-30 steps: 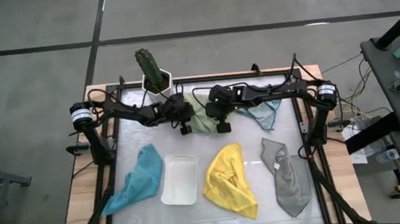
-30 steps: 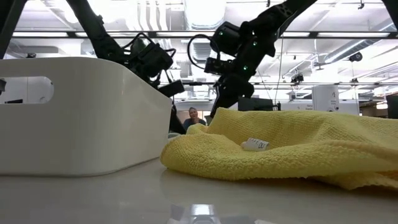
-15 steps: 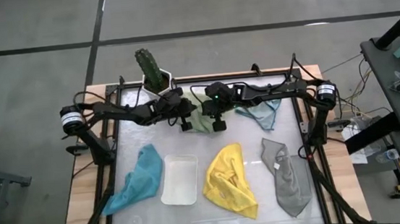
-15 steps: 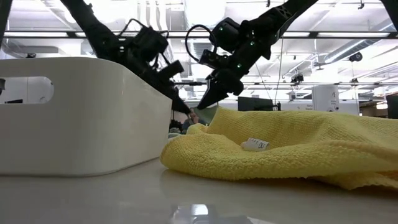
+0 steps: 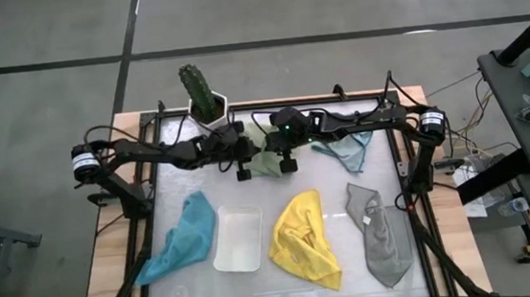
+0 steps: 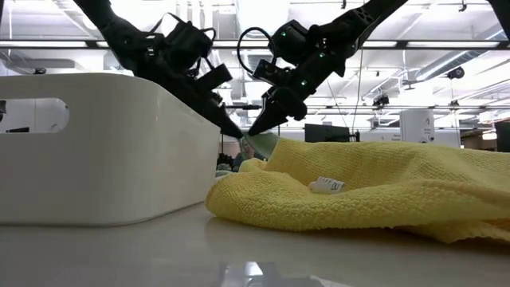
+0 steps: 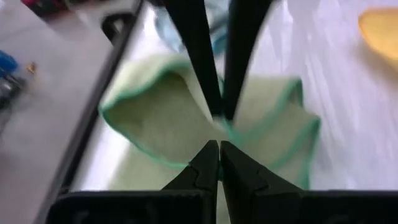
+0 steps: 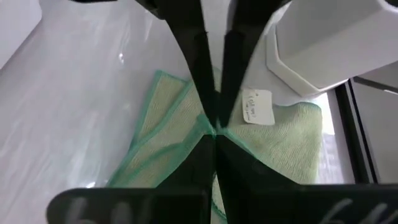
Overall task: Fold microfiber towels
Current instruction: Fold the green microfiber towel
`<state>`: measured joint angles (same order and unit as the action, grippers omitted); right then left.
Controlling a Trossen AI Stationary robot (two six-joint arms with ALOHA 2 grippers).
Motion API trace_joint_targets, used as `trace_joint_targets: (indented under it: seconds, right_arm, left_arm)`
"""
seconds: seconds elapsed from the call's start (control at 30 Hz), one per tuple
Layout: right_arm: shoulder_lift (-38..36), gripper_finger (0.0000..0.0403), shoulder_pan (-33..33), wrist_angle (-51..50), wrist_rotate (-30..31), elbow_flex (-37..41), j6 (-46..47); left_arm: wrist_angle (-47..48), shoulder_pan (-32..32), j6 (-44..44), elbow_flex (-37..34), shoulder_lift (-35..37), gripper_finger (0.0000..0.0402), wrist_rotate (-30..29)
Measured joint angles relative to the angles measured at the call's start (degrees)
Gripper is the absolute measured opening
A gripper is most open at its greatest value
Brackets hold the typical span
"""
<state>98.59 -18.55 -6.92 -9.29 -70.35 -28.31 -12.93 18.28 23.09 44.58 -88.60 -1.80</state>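
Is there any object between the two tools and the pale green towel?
Nothing visible. The left tool and the right tool are shut on the pale green towel itself, tips nearly meeting at one edge.

The pale green towel's white tag (image 8: 256, 106) carries print too small to read.

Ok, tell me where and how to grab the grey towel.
Judging from above, take the grey towel at its upper corner nearest the light blue towel, coming straight down. It lies crumpled and long, and that narrow end looks bunched up, giving fingers something to pinch.
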Motion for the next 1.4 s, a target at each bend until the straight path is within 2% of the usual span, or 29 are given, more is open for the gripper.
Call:
trace_joint_targets:
  seconds: [0.13, 0.23, 0.5, 0.67, 1.27, 1.4]
  right_arm:
    - [0.0, 0.0008, -0.3, -0.1, -4.6, 0.1, 0.2]
    - [0.0, 0.0008, -0.3, 1.3, -7.7, 0.2, 1.4]
    - [4.8, 0.0008, -0.5, 7.9, -7.8, 0.3, 4.2]
    - [8.6, 0.0008, -0.6, 10.2, -7.7, -0.3, 4.6]
    - [14.7, 0.0008, -0.7, 10.3, -5.7, -6.3, 5.3]
    - [14.9, 0.0008, -0.6, 10.4, -5.1, -6.8, 5.6]
  left_arm:
    - [6.1, 0.0, -1.0, 0.0, 0.3, 0.0, 0.0]
    - [6.5, 0.0, -2.5, 0.0, 0.3, 0.0, 0.0]
    - [6.9, 0.0, -3.0, 0.0, 1.2, 0.0, 0.0]
    - [10.7, 0.0, -3.7, 0.0, 1.6, 0.0, 0.1]
    - [12.0, 0.0, -10.2, -1.4, 1.6, 0.0001, 0.3]
    - [12.3, 0.1, -12.4, -2.0, 1.6, 0.0023, 0.2]
